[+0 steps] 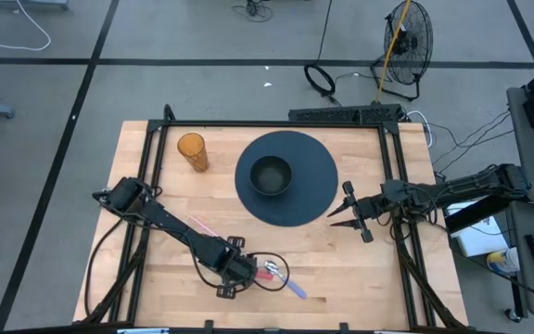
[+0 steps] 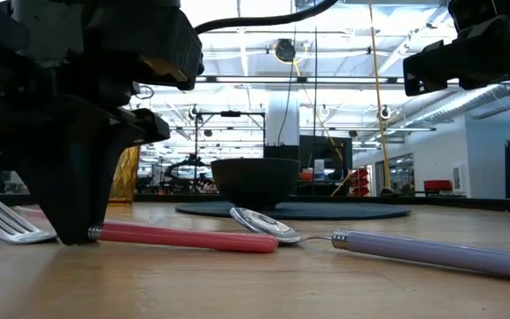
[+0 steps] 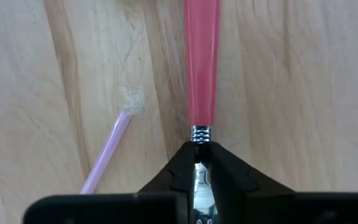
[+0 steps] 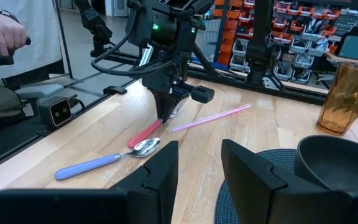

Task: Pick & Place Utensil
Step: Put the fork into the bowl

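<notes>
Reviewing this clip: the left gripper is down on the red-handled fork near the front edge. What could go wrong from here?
1. The left gripper pinches the red-handled fork at its metal neck, a little off-centre, so the handle could droop or twist out on lifting.
2. The purple-handled spoon has its bowl right against the fork's handle end; a lift may drag or knock it.
3. The pink straw lies close beside the gripper and could be swept along.

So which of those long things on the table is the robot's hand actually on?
The red-handled fork. The left hand is closed on its metal neck. The purple-handled spoon and the pink straw lie untouched beside it.
</notes>
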Tool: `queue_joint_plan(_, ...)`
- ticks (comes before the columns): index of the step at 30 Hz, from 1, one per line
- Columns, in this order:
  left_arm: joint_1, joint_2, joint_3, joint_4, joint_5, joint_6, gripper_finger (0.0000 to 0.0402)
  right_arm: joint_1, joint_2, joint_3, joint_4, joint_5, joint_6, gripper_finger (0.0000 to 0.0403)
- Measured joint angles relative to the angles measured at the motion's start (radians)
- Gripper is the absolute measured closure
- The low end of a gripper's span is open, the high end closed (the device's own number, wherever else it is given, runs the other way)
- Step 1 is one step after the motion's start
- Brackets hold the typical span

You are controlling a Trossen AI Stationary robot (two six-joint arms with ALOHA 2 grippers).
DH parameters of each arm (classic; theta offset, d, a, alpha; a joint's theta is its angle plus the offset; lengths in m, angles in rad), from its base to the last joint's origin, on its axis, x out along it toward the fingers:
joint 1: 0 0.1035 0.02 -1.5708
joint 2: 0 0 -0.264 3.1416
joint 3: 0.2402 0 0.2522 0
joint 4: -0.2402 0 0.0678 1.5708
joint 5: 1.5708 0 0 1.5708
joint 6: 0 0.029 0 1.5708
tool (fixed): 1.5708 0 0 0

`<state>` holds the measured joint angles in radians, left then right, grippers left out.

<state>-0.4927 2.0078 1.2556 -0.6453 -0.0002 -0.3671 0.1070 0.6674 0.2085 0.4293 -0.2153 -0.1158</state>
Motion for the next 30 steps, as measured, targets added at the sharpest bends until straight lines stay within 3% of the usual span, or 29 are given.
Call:
queue_joint_plan(3,0.001,0.000,0.000,0.000,-0.001,0.009,0.0355,0.000,0.000,0.000,0.000,0.000,0.000,0.0287)
queue_joint_plan(8,0.001,0.000,0.000,-0.001,-0.001,0.020,0.0388,0.000,0.000,0.000,0.000,0.000,0.000,0.0287)
queue_joint_plan(15,0.001,0.000,0.000,-0.002,-0.006,0.025,0.0370,0.000,0.000,0.000,0.000,0.000,0.000,0.0287)
queue_joint_plan(25,0.001,0.000,0.001,-0.004,-0.008,0.025,0.0388,0.000,0.000,0.000,0.000,0.000,0.000,0.0287)
queue_joint_plan(30,0.002,0.004,0.028,-0.016,-0.010,0.028,0.0369,0.000,0.000,0.000,0.000,0.000,0.000,0.0287)
